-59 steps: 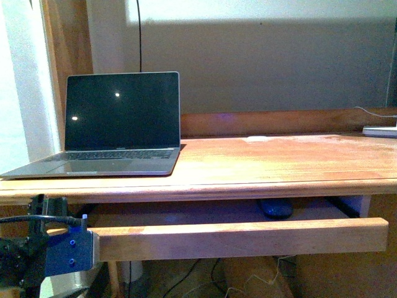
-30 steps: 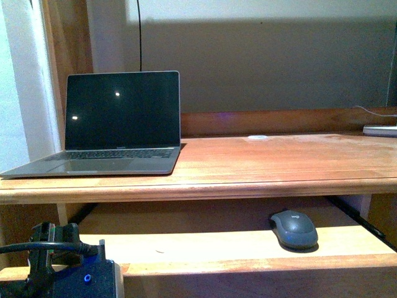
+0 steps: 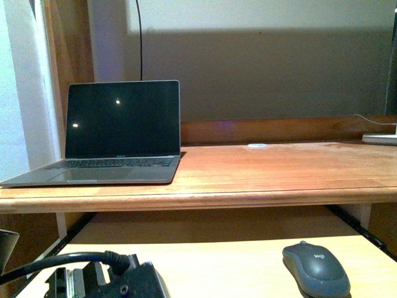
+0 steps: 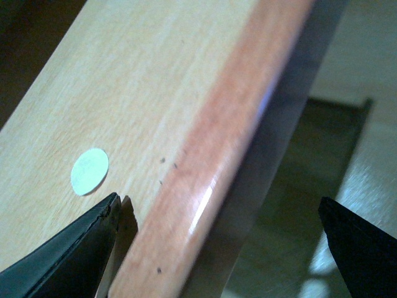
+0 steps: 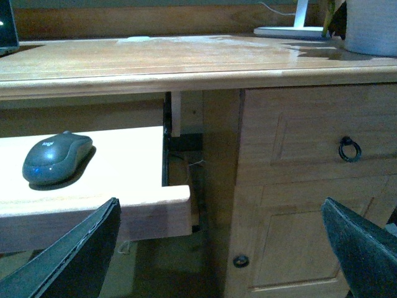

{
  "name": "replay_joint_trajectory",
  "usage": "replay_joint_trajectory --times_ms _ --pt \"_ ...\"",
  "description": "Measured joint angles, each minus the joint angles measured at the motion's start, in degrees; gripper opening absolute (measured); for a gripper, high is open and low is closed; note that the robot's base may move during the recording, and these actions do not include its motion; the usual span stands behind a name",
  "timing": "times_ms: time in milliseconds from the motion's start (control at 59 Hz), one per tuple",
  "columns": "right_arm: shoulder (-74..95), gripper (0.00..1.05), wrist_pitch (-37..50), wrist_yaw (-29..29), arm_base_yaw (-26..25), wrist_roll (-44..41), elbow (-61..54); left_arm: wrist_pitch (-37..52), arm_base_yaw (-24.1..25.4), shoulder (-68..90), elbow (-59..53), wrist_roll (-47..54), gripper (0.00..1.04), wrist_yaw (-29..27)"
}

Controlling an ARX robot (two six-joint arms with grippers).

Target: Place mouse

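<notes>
Dark grey mouse [image 3: 316,268], smooth, domed and matte, lies on the pale wooden tray [image 3: 205,261], near its right end. My left gripper [image 4: 218,205] gapes astride the tray's glossy rounded lip. My right gripper [image 5: 220,205] hangs spread and empty off that end. Grasping looks next, calling for a reach over the tray.

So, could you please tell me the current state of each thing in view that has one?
Laptop: lid open, screen dark.
Pull-out tray: extended from under the desk.
Mouse: lying upright on the tray, ungripped.
Left gripper: open, straddling the tray's front edge.
Right gripper: open, empty.
Cabinet drawer: shut.
</notes>
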Motion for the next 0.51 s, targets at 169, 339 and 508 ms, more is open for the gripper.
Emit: replay_joint_trajectory --times_ms 169,339,508 --pt "0.0 0.97 0.0 0.0 0.0 0.0 0.0 5.4 0.0 -3.6 0.9 -29.2 0.97 3.9" --pt "0.0 0.97 0.0 0.0 0.0 0.0 0.0 9.0 1.3 -9.0 2.8 -51.1 0.97 -2.1" --pt "0.0 0.97 0.0 0.0 0.0 0.0 0.0 10.9 2.3 -16.8 0.5 -45.9 0.97 -18.3"
